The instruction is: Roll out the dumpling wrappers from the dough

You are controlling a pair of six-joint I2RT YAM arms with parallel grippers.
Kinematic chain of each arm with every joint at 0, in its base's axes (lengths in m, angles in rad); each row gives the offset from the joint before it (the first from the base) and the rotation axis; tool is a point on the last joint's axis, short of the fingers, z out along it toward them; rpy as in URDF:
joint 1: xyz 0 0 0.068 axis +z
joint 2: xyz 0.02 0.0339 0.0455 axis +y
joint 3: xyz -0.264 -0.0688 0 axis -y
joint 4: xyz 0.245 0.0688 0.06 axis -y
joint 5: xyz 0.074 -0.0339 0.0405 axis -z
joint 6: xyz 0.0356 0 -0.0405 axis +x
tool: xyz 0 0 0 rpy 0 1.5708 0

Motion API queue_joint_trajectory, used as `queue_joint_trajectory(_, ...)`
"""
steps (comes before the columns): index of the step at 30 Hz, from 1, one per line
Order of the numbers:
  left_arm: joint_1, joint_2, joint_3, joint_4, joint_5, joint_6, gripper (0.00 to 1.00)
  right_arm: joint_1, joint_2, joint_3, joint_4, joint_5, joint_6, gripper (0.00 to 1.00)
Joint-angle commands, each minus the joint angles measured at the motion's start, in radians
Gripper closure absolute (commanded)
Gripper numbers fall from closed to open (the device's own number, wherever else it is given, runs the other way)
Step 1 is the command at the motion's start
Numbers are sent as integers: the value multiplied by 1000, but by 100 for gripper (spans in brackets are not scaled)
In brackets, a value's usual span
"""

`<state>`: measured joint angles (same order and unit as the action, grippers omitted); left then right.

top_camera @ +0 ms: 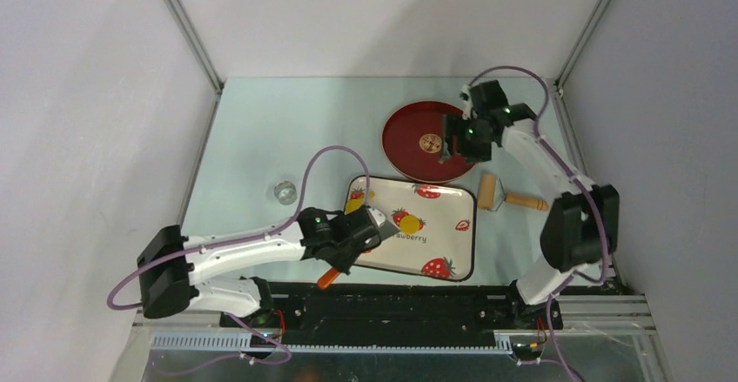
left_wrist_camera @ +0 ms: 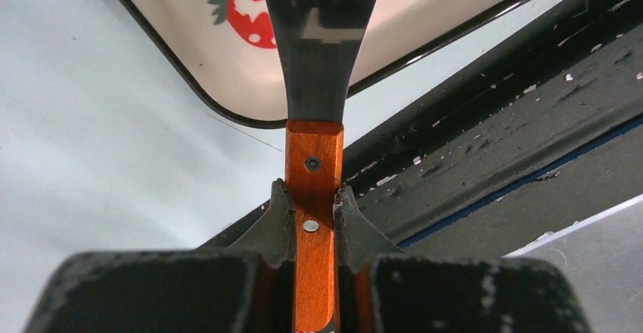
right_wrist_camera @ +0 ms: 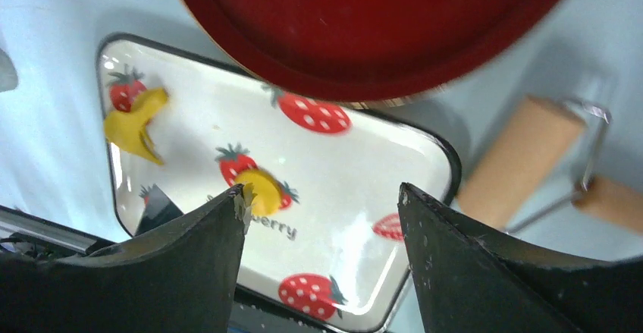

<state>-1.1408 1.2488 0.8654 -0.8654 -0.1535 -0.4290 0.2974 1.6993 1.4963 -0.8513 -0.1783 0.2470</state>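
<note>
A small flat round yellow dumpling wrapper (top_camera: 410, 224) lies on the strawberry-printed tray (top_camera: 452, 204); it also shows in the right wrist view (right_wrist_camera: 261, 189). A banana-shaped yellow dough scrap (top_camera: 354, 204) lies at the tray's far left corner (right_wrist_camera: 133, 124). My left gripper (top_camera: 355, 241) is shut on the orange handle (left_wrist_camera: 313, 196) of a scraper. Its dark blade (left_wrist_camera: 322, 45) reaches over the tray's near left corner. My right gripper (top_camera: 457, 138) is open and empty above the right side of the red plate (top_camera: 409, 151), fingers (right_wrist_camera: 205, 257) spread wide.
A wooden rolling pin (top_camera: 503, 194) lies on the table right of the tray, also in the right wrist view (right_wrist_camera: 515, 158). A small clear round object (top_camera: 285, 192) stands left of the tray. The black base rail (top_camera: 392, 299) runs along the near edge.
</note>
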Motion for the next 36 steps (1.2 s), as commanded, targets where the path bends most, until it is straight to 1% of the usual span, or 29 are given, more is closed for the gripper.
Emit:
queue_joint_trajectory(1, -37, 52, 54, -12, -3, -33, 100, -78, -107, -207, 13, -36, 19, 24)
queue_joint_trajectory(4, -50, 87, 65, -19, 6, -31, 100, -126, -174, -316, 29, -52, 34, 23)
queue_joint_trajectory(7, -53, 109, 75, -28, 20, -22, 100, -203, -227, -446, 51, -97, 54, 24)
queue_joint_trajectory(11, -53, 136, 94, -38, 29, -1, 100, -270, -291, -545, 63, -134, 58, 26)
queue_joint_trajectory(13, -53, 153, 106, -42, 32, 11, 100, -285, -301, -574, 70, -149, 58, 27)
queue_joint_trajectory(22, -53, 228, 149, -56, 41, 53, 100, -288, -254, -645, 130, -209, 68, 32)
queue_joint_trajectory(24, -53, 240, 151, -55, 44, 55, 100, -288, -225, -652, 144, -214, 74, 36)
queue_joint_trajectory(31, -53, 269, 154, -55, 49, 55, 100, -288, -171, -702, 211, -224, 95, 39)
queue_joint_trajectory(36, -53, 280, 156, -55, 47, 58, 100, -288, -147, -715, 230, -226, 100, 50)
